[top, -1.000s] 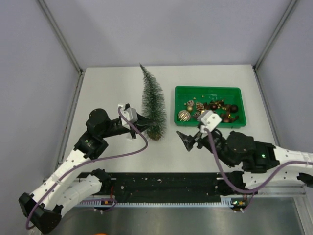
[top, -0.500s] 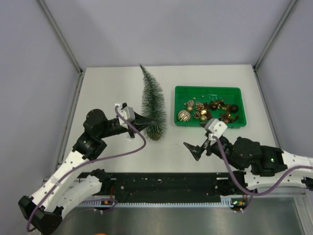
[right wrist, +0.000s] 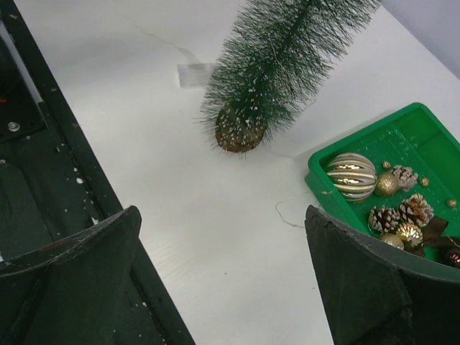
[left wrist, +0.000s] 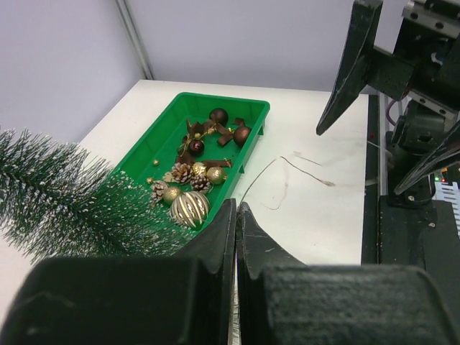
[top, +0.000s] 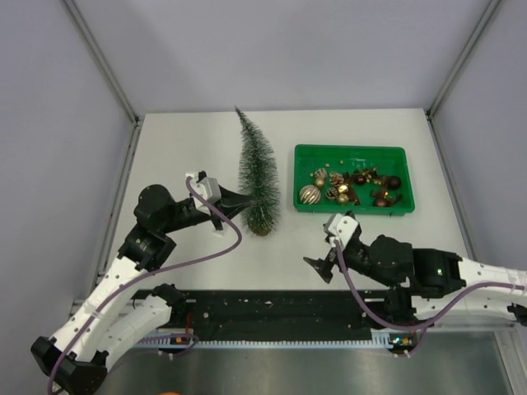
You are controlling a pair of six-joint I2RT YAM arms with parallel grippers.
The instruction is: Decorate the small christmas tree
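Step in hand, by my judgement: bringing my right tool to the thin thread at my left one, while the small christmas tree (top: 257,177) stands upright and bare on the worktop (top: 185,148), just left of the green tray (top: 350,149). My left tool (top: 245,201) is pressed together high over the worktop (whether nipping the thin thread (left wrist: 316,177), cannot tell); my right tool (top: 317,269) hangs spread and empty near the front edge. Next: right leftward over the front of the worktop to close there, clear of the tray and the gold striped ball (top: 310,194), pinecones (top: 333,194) crowding it.
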